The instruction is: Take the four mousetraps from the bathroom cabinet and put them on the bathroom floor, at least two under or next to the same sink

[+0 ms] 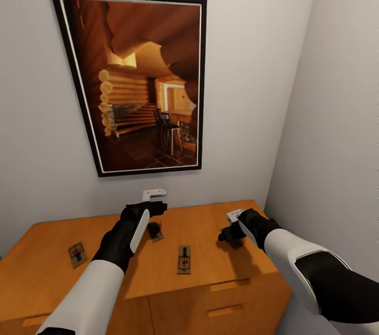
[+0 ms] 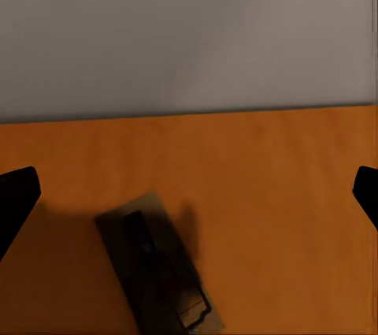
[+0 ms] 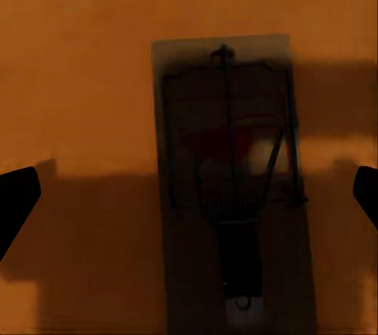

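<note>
Mousetraps sit flat on cabinet [image 1: 221, 224] top: one [image 1: 78, 254] far left, one [image 1: 184, 260] mid-front, one [image 1: 155, 231] below left hand [image 1: 158, 207], one [image 3: 232, 185] under right hand [image 1: 227, 235]. Both hands wide open, empty. Best approach imo: lower straight w/ fingers [image 3: 17, 201] straddling board's narrow sides, close gently, avoid sliding it

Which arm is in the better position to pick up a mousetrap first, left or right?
Probably right. The right gripper is open with one mousetrap centred and square between its fingertips. The left gripper, also open, has its mousetrap off-centre and skewed on the cabinet.
</note>
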